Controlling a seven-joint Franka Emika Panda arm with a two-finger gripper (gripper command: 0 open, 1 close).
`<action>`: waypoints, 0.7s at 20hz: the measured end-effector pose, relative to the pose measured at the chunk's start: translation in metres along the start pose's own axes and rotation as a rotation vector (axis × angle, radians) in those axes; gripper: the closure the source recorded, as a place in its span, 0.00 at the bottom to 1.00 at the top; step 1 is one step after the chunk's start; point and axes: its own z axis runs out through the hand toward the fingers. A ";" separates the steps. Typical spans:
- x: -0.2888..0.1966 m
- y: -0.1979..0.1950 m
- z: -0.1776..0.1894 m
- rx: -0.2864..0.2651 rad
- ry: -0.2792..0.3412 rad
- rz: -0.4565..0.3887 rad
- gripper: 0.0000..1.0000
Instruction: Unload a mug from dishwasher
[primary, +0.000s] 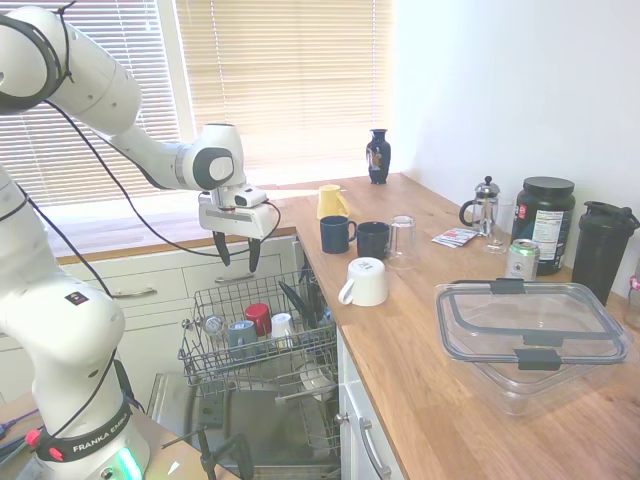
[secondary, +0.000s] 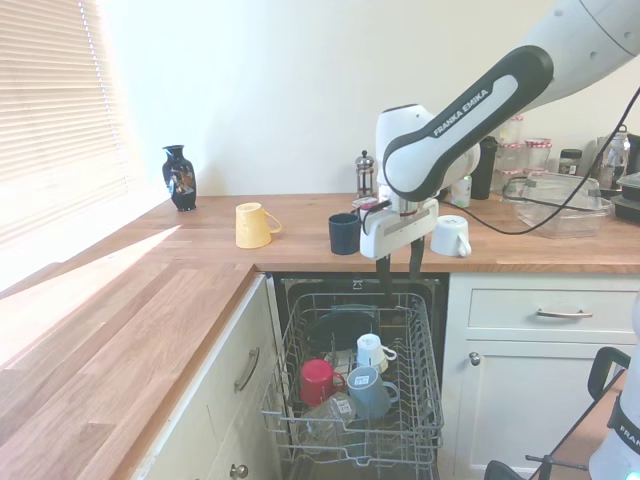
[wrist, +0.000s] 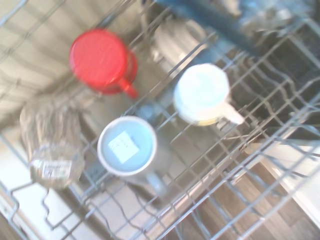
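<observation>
The slate grey-blue mug (primary: 241, 335) stands upside down in the dishwasher's pulled-out wire rack (primary: 200, 352), between a red mug (primary: 259, 316) and a small white mug (primary: 282, 325). The second exterior view shows the grey-blue mug (secondary: 368, 390) at the rack's front, handle to the right. In the wrist view the grey-blue mug (wrist: 127, 146) lies below centre, its base up with a pale label on it. My gripper (primary: 236, 254) hangs open well above the rack, fingers pointing down, nothing between them. From the other side the gripper (secondary: 398, 270) sits just above the counter's edge.
The dishwasher door (primary: 270, 432) is folded down under the rack. A clear glass (wrist: 50, 145) lies beside the mugs. On the wooden counter (primary: 420, 350) stand a white mug (primary: 365, 281), two navy mugs (primary: 337, 234), a yellow mug (primary: 331, 201), a vase and a plastic container (primary: 530, 335).
</observation>
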 end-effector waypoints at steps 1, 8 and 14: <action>-0.001 -0.005 0.006 -0.015 0.000 -0.021 0.00; -0.003 -0.040 0.066 -0.079 0.004 -0.153 0.00; 0.012 -0.051 0.121 -0.112 -0.021 -0.198 0.00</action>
